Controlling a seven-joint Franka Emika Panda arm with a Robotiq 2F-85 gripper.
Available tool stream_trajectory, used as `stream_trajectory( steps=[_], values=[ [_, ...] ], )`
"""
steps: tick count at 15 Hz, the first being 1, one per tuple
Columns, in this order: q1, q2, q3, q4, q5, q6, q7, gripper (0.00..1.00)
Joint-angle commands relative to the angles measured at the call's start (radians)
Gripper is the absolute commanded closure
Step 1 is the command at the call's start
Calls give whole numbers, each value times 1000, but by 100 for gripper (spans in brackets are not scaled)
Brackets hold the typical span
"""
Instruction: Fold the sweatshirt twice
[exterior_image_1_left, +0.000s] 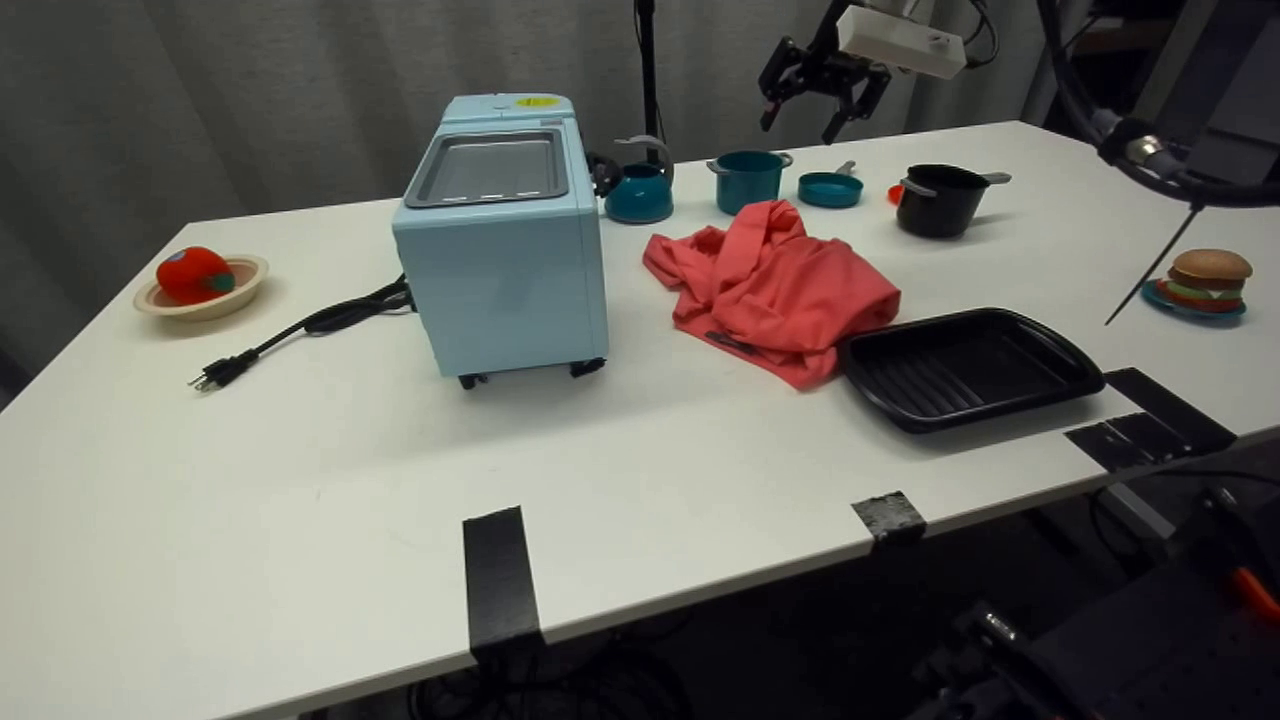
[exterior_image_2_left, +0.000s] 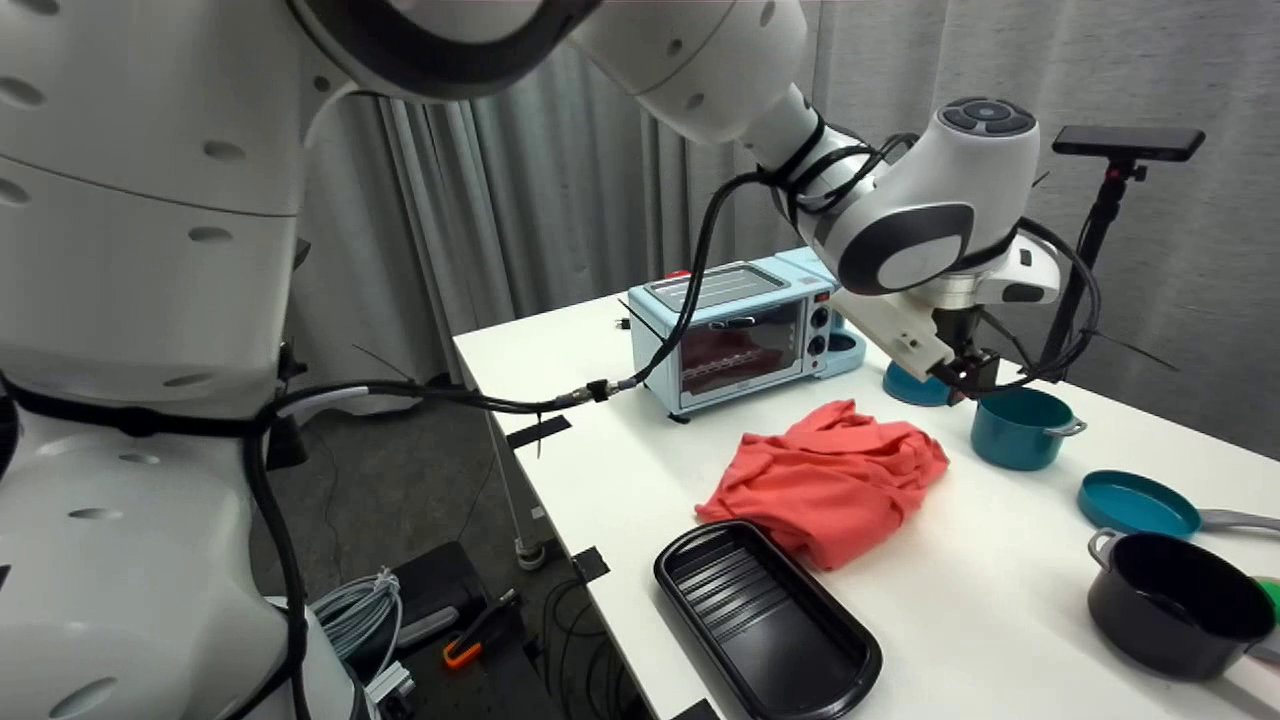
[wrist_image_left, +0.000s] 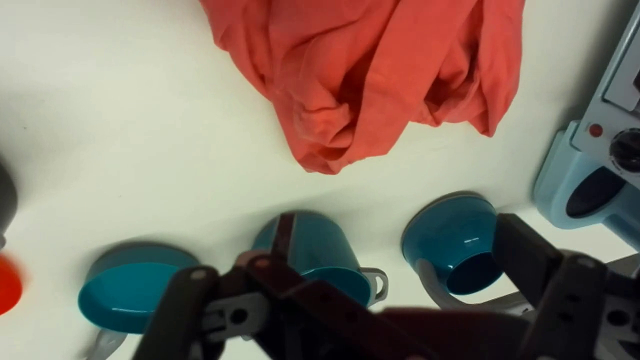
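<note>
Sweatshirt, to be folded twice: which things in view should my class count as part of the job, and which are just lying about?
Part of the job:
- sweatshirt
- claw, open

Just lying about:
- oven
- cord
- kettle
- teal pot
- pan
- black pot
- tray
- bowl
- tomato-like item
- burger

The sweatshirt (exterior_image_1_left: 775, 290) is matt cloth, the black tray (exterior_image_2_left: 775, 625) glossy, the tabletop (exterior_image_1_left: 300, 490) smooth.
</note>
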Motion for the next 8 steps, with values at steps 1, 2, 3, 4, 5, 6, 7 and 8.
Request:
stream_trajectory(
  steps=[1,2,3,4,5,6,7,8],
  values=[
    [-29,149,30,182,24,-60,36,0],
    [-34,188,35,231,19,-94,45,0],
    [-37,218,41,265,16,-121,52,0],
    [-40,250,47,306,16,-157,59,0],
    [-37,279,45,343,9,-188,73,0],
    [-35,309,43,380,4,-217,85,0],
    [-31,331,36,411,-4,-244,103,0],
    [-28,351,29,438,-10,-265,117,0]
  ],
)
